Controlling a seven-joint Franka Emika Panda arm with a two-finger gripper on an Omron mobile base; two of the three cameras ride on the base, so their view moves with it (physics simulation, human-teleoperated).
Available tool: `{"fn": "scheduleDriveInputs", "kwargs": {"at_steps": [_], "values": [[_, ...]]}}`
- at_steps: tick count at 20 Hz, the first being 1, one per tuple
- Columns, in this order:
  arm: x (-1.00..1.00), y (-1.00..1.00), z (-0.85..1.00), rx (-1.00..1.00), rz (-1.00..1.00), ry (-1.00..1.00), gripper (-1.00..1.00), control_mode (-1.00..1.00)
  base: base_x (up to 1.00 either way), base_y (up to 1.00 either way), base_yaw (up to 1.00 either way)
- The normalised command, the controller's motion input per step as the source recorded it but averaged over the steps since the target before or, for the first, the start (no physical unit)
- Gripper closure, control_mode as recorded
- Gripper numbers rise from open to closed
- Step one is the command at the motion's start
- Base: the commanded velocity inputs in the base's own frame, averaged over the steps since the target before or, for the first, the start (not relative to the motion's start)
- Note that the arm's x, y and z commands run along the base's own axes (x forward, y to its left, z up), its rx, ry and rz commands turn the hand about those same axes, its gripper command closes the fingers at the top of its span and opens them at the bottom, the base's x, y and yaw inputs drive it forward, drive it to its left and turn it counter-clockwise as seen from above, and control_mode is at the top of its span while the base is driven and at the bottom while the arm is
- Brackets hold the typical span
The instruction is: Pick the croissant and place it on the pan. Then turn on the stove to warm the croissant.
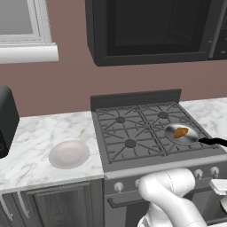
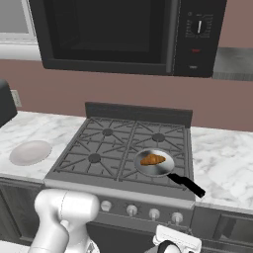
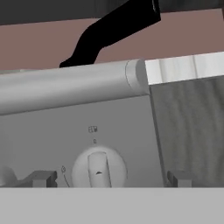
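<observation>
The croissant (image 1: 180,132) (image 2: 152,159) lies in the pan (image 1: 188,138) (image 2: 159,169) on the front right burner of the stove (image 1: 128,133) (image 2: 106,148). The pan's black handle (image 2: 188,185) (image 3: 113,26) sticks out over the stove's front edge. My gripper (image 3: 110,178) is open, low in front of the control panel. Its fingertips (image 3: 41,178) stand wide on either side of the rightmost silver knob (image 3: 99,168) (image 2: 176,216), apart from it. The white hand (image 2: 178,241) hangs just below that knob.
A white plate (image 1: 68,154) (image 2: 30,152) sits on the marble counter (image 1: 26,142) left of the stove. A black microwave (image 2: 123,34) hangs above. More knobs (image 2: 131,210) line the panel. Grey cabinet front (image 3: 192,131) lies right of the panel.
</observation>
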Motion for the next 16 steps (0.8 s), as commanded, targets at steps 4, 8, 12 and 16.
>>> {"fn": "scheduleDriveInputs", "kwargs": {"at_steps": [4, 8, 12, 16], "values": [[-0.1, 0.0, 0.1, 0.0, 0.0, 0.0, -1.0, -1.0, 0.0, 0.0, 0.0], [-0.01, 0.06, 0.0, 0.0, 0.0, 0.0, -1.0, -1.0, 0.0, 0.0, 0.0], [0.0, 0.14, 0.02, 0.0, 0.0, 0.0, -1.0, -1.0, 0.0, 0.0, 0.0], [0.0, 0.14, 0.02, 0.0, 0.0, 0.0, -1.0, -1.0, 0.0, 0.0, 0.0]]}}
